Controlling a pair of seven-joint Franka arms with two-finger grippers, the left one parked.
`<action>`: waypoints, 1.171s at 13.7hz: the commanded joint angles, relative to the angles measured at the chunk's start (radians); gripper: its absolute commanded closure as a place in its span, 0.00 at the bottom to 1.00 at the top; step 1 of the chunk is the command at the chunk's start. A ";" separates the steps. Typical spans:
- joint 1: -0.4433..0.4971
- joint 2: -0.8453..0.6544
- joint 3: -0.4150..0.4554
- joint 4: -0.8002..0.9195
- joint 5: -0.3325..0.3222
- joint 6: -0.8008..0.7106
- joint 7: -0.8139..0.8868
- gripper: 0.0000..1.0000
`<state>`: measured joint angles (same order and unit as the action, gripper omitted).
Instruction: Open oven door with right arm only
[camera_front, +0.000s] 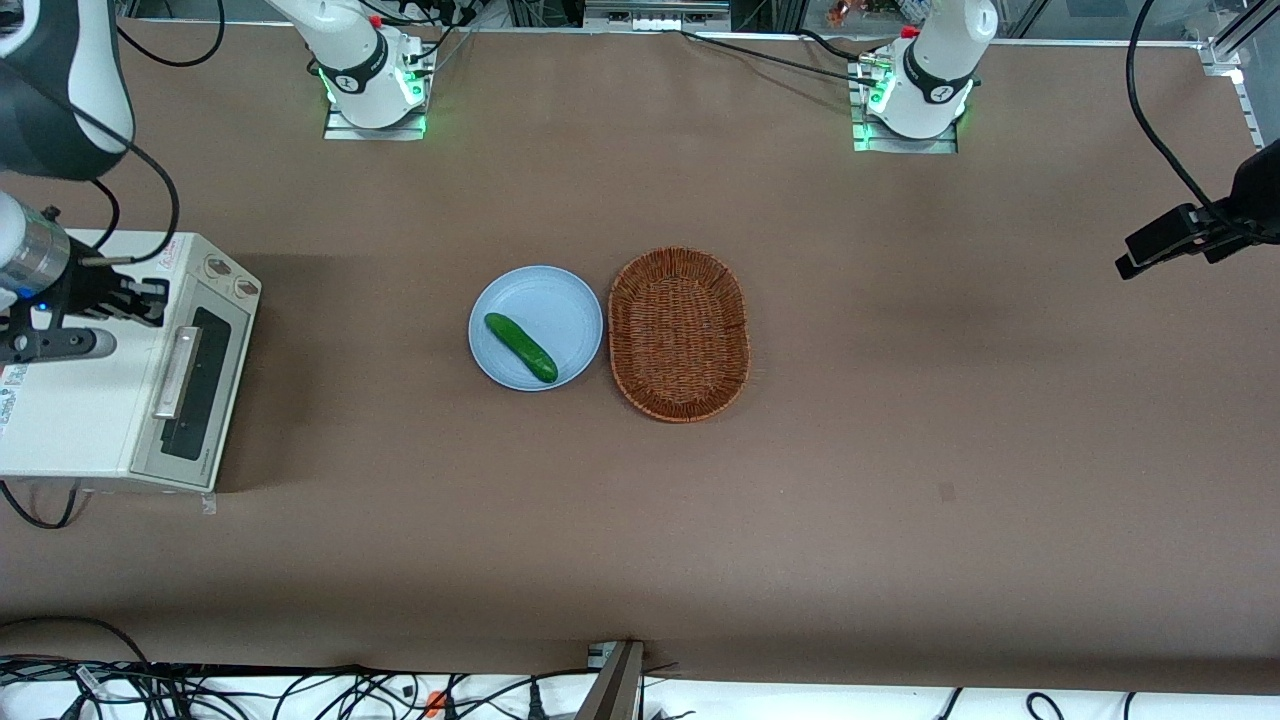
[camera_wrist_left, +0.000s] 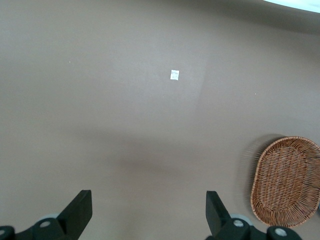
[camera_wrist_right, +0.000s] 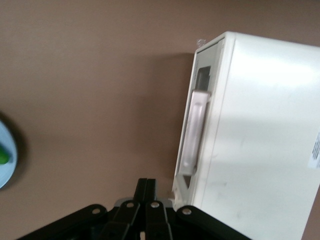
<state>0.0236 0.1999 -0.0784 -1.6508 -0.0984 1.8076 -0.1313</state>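
The white toaster oven (camera_front: 75, 400) stands toward the working arm's end of the table. Its pale grey oven door (camera_front: 205, 385) with dark window and silver bar handle (camera_front: 177, 372) is closed. The right arm's black gripper (camera_front: 158, 298) hovers over the oven's top by the two-knob strip, slightly farther from the front camera than the handle. In the right wrist view its fingers (camera_wrist_right: 148, 187) are pressed together with nothing between them, apart from the door (camera_wrist_right: 202, 80) and the handle (camera_wrist_right: 194, 132).
A blue plate (camera_front: 560, 300) with a green cucumber (camera_front: 521, 347) sits mid-table beside a wicker basket (camera_front: 679, 333), which also shows in the left wrist view (camera_wrist_left: 287, 180). A black cable (camera_front: 35, 510) trails by the oven's near side.
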 joint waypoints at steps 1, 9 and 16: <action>-0.008 0.076 -0.027 0.005 -0.012 0.088 -0.017 1.00; -0.028 0.205 -0.049 0.003 -0.001 0.226 -0.014 1.00; -0.030 0.197 -0.067 -0.006 0.000 0.214 -0.025 1.00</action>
<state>0.0000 0.4103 -0.1409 -1.6491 -0.0998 2.0279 -0.1331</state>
